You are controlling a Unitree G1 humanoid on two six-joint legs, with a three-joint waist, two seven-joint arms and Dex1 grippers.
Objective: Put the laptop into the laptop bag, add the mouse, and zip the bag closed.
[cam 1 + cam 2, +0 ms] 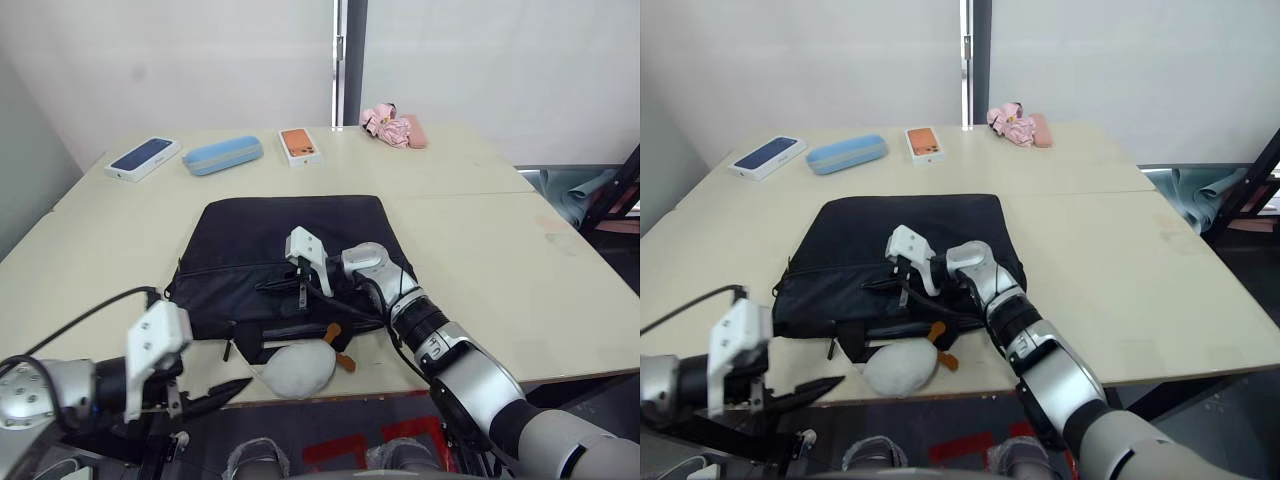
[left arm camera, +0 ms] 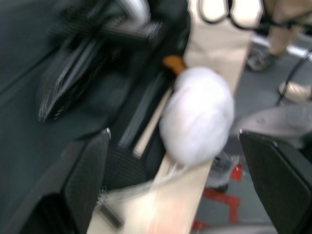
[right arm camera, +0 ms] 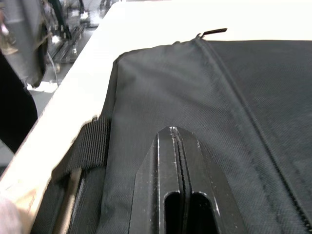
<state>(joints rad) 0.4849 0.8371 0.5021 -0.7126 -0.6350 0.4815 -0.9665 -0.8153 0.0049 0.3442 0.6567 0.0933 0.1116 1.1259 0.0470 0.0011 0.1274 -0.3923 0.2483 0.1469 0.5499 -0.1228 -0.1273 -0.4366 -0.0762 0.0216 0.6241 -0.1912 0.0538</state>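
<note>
The black laptop bag [image 1: 290, 235] lies flat in the middle of the table, its strap handle [image 1: 300, 330] towards the front edge. My right gripper [image 1: 265, 287] rests low over the bag's front half, and its fingers [image 3: 175, 146] are pressed shut with nothing visible between them. A zipper pull [image 3: 214, 31] sticks out at the bag's left end. My left gripper [image 1: 215, 398] hangs open above the table's front edge, facing a rounded greyish-white object [image 2: 197, 114]. The laptop and the mouse are out of view.
The rounded greyish-white object [image 1: 298, 368] sits at the table's front edge beside orange-brown tags [image 1: 335, 332]. Along the back stand a white phone box [image 1: 143, 157], a blue case [image 1: 222, 155], an orange phone box [image 1: 300, 145] and a pink bundle [image 1: 393, 125].
</note>
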